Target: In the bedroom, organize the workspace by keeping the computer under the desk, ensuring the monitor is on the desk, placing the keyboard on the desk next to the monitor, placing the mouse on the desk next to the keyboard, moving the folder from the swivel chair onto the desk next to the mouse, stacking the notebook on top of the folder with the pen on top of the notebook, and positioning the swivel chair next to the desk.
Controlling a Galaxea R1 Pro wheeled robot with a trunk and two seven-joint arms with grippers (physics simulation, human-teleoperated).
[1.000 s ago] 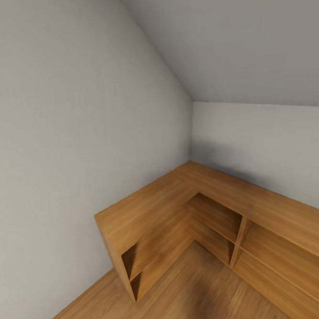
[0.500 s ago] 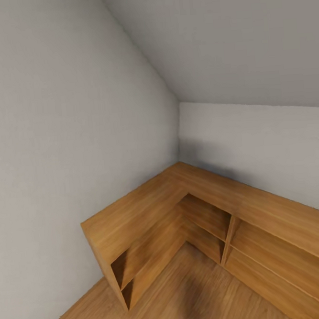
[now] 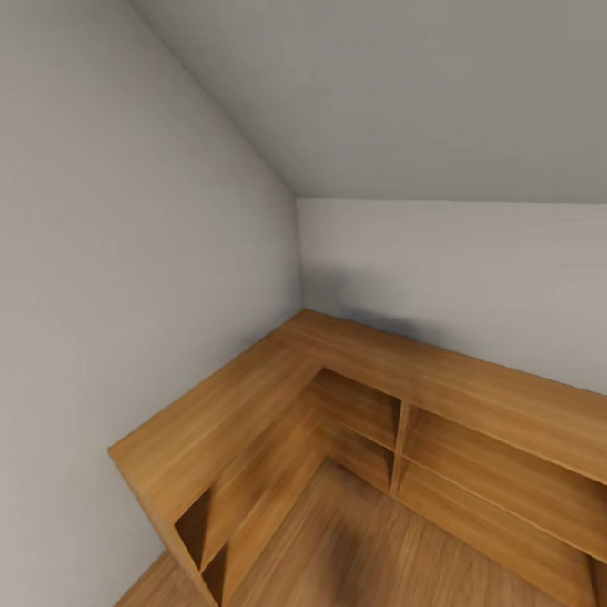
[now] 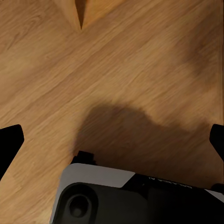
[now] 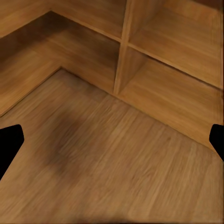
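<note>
The left gripper point(image 4: 112, 140) has its jaws spread wide, one black fingertip point(image 4: 10, 140) at each side edge of the left wrist view, with nothing between them but the wooden floor point(image 4: 121, 60) and a dark shadow on it; a grey and black part of the robot's base point(image 4: 93, 196) sits at the bottom of that frame. The right gripper point(image 5: 112, 140) is likewise wide apart and empty, hanging over floor boards just in front of the low wooden corner shelf point(image 5: 154, 51). In the head view that L-shaped shelf point(image 3: 255, 389) fills the lower half, set into the corner of grey walls point(image 3: 78, 221) beneath a sloped ceiling point(image 3: 413, 76). The desk, chair and other workspace things lie outside these frames.
</note>
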